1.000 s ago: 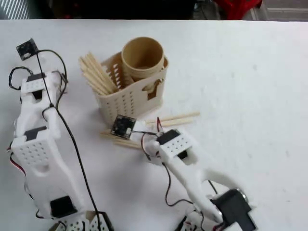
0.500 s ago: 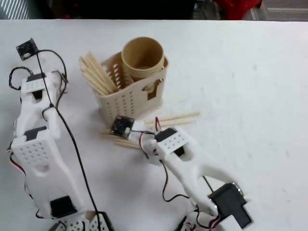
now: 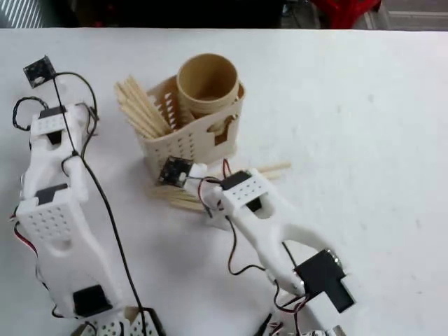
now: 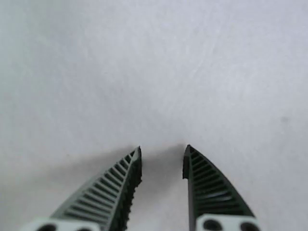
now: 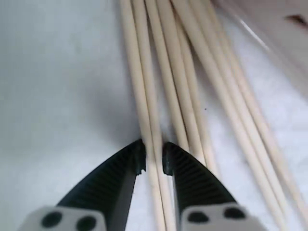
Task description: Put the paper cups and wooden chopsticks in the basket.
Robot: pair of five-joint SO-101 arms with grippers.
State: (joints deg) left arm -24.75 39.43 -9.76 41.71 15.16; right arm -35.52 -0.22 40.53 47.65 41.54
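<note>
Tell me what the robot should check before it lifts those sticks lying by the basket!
1. Right claw closed on two chopsticks: ok.
2. Other loose sticks gripped too: not ok, they lie beside.
3. Basket upright: ok.
4. Cup inside the basket: ok.
5. Left claw out of the way: ok, open over the table.
6. Grip tight enough: cannot tell.

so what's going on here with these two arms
The right pincer is down on the table just in front of the basket, closed around one or two of the loose chopsticks lying there. The basket already holds a paper cup and a bundle of chopsticks. The left pincer is open over bare table off to the side, holding nothing.
</note>
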